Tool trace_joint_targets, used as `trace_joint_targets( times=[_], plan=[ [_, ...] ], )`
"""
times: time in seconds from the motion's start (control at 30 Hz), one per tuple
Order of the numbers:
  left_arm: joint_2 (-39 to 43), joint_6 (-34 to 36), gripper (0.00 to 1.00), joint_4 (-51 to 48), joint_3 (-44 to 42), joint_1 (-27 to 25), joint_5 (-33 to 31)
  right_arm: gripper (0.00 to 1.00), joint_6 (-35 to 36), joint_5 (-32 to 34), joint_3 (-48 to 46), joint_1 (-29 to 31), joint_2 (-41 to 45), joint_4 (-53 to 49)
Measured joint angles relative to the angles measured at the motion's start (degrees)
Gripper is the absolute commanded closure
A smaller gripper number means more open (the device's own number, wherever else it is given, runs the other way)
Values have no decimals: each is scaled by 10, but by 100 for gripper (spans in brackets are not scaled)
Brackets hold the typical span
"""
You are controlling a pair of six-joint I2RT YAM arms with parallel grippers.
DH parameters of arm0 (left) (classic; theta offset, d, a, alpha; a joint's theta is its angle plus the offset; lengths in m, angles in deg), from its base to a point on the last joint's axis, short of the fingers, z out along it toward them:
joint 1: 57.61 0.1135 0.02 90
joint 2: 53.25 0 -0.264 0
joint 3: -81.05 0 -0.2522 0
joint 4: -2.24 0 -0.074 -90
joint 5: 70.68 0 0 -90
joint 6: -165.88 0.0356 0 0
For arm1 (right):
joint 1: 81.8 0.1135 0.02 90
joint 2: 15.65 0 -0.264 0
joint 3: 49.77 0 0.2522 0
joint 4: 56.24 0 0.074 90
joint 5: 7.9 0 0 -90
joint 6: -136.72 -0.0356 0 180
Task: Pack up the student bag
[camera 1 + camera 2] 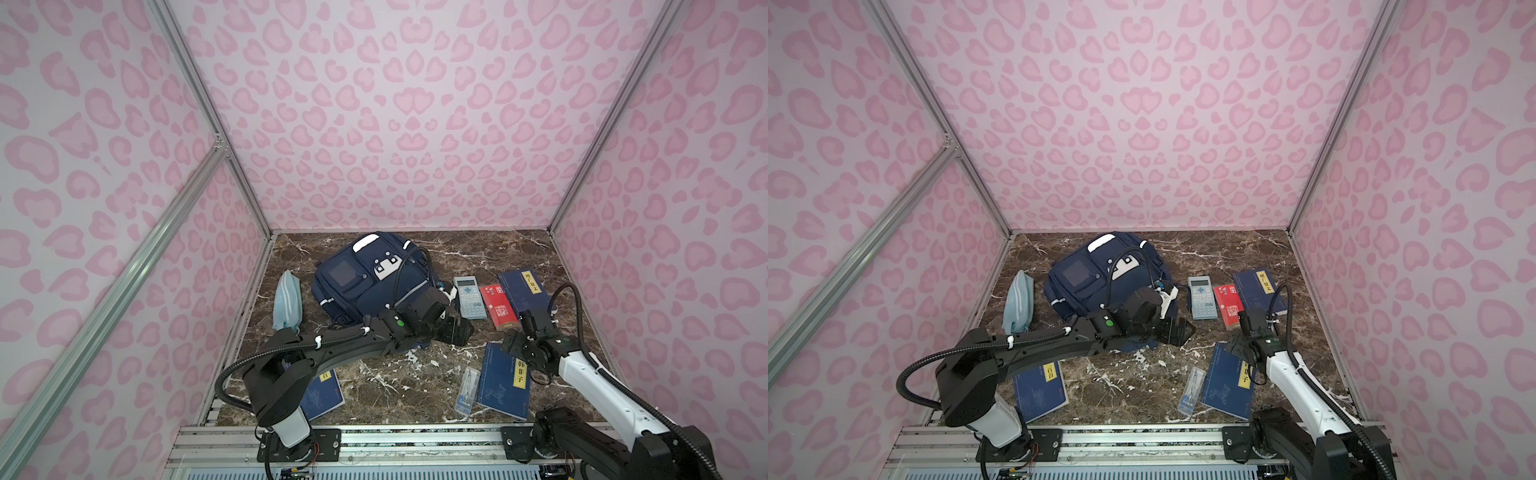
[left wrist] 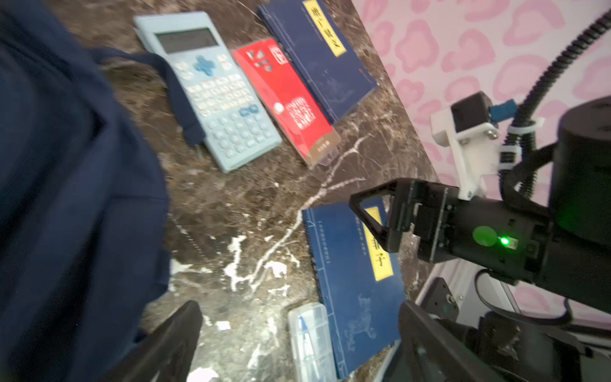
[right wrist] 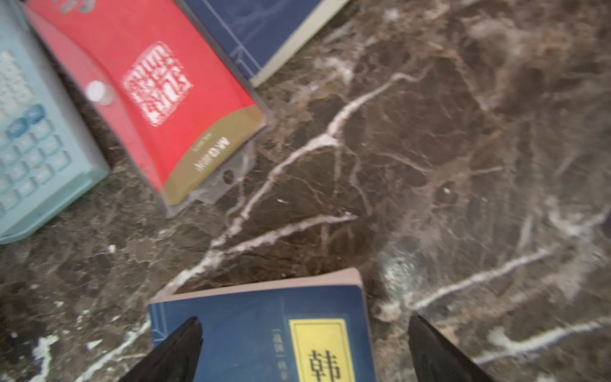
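On the marble surface (image 1: 415, 374), the student bag (image 1: 365, 278) at eleven o'clock looks soft and floppy; pinch its strap (image 2: 178, 96). Left pincer (image 1: 459, 332) and right pincer (image 3: 305, 330) are released.

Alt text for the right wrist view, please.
The open right gripper hangs over the end of a yellow-labelled blue book. Beyond it on the marble table lie a red packet, a light-blue calculator and a second blue book.
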Motion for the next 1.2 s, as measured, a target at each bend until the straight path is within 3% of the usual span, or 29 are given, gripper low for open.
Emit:
trace_joint_targets(
  times=[0.13, 0.27, 0.37, 0.5, 0.67, 0.77, 0.93, 1.03, 1.2],
  plan=[
    [-49, -13, 10, 18, 5, -12, 16, 7, -16, 4, -33, -3, 51, -3],
    [-94, -19, 14, 30, 18, -17, 39, 8, -22, -39, -68, -5, 72, 17],
    [-124, -18, 24, 31, 33, -16, 43, 13, -24, -64, -95, -5, 74, 54],
    [-169, -17, 43, 38, 52, -15, 52, 24, -26, -81, -108, -8, 63, 120],
    [-210, -23, 50, 68, 59, -4, 83, 41, -30, -127, -123, -8, 61, 178],
    [-222, -24, 55, 69, 70, -1, 87, 58, -33, -157, -136, -9, 60, 210],
    [-243, -30, 71, 77, 88, 3, 76, 67, -12, -163, -132, -12, 28, 234],
    [-251, -36, 72, 84, 95, 5, 68, 69, 6, -162, -117, -15, -2, 236],
    [-252, -39, 73, 83, 98, 6, 55, 85, 34, -169, -108, -26, -34, 254]
  ],
)
